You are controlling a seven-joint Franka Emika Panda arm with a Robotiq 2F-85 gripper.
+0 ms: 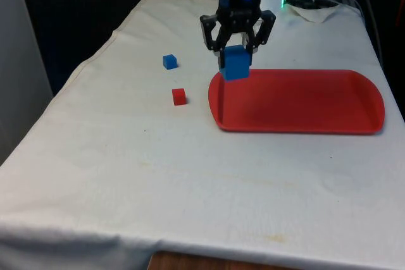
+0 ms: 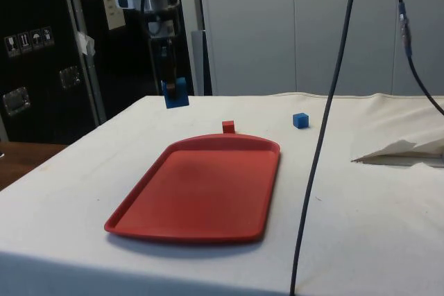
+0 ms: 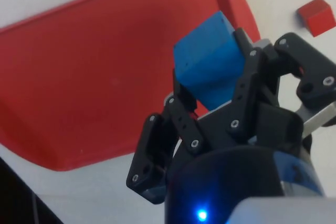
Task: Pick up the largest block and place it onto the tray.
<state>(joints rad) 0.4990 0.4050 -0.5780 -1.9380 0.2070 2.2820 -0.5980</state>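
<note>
Red tray [image 1: 304, 121] beneath finger-clamped blue block [image 1: 235, 63]

Tablecloth [image 1: 190, 175]: white woven fabric, matt, faint creases and a few small stains lower centre of the front view. Bare wood edge shows under it at the bottom of that frame.

Tray [image 1: 304, 102]: red moulded plastic, smooth, slight sheen, rolled rim.

Large blue block [image 1: 235, 63]: smooth faces, matt to satin, material looks like plastic or painted wood, can't tell which. Same finish on small blue block [image 1: 169, 62] and small red block [image 1: 179, 97].

Gripper [image 3: 212, 95]: black matt plastic links with small bright metal screws; clamped on the large blue block.

Cable [image 2: 326, 123], side view centre: dark rubbery sheath, smooth.

Crumpled white paper or cloth [image 2: 402, 152], side view right.
</note>
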